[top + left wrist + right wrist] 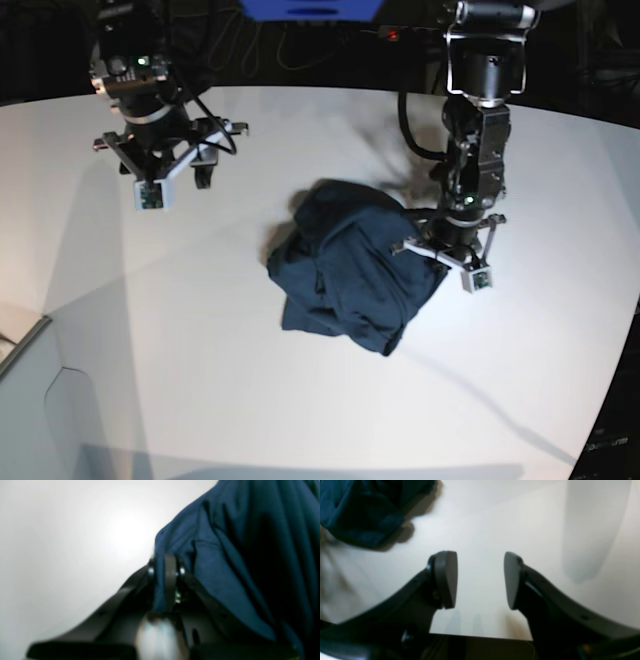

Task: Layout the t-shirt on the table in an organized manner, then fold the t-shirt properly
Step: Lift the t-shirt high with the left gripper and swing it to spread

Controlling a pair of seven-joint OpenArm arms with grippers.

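The dark blue t-shirt [350,275] is lying crumpled in a heap near the middle of the white table [200,380], with bare tabletop lying open on every side of it. The left gripper [166,565] is pinching a fold at the heap's edge, its jaws clenched on the cloth. The right gripper [481,580] is hanging released and empty over bare table, well apart from the shirt.

my left gripper [166,580]: black curved fingers, flat grey pad, silver screws beside the tips | my right gripper [481,580]: black arched fingers, grey wedge-shaped pads [446,578] | my arms: black housings, silver-white wrist brackets, green lights, black cables looping off both
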